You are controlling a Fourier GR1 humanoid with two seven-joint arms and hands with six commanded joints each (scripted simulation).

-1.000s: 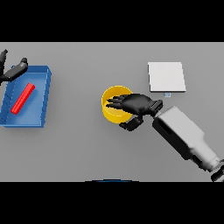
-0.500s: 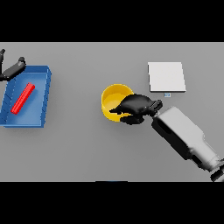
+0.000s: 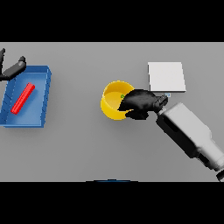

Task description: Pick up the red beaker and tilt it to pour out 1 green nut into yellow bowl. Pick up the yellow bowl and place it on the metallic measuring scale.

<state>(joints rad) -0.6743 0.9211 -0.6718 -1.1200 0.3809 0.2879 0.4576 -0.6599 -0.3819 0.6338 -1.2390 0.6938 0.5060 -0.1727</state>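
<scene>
The grey table is being viewed from above, with everything laid out across its far half. The right arm is being extended from the near right corner toward the middle, its white and grey forearm lying diagonally. A blue tray is being seen at the far left, and the red beaker is lying on its side inside that tray, slanted, away from the other task things. The metallic measuring scale is resting as a pale square plate at the far right, just beyond the right arm's wrist and apart from the bowl. The yellow bowl is sitting near the middle of the table, to the left of the scale and well apart from the tray. The right hand is being held against the bowl's right side, its dark fingers curled over and around the rim, so the bowl is being gripped there. Whether the bowl is being lifted clear of the table cannot be told. The left hand is being shown only partly at the far left edge, just beyond the tray's far corner, with its fingers spread and straight, holding nothing. A small green nut is being seen inside the bowl, close to the right hand's fingertips.
</scene>
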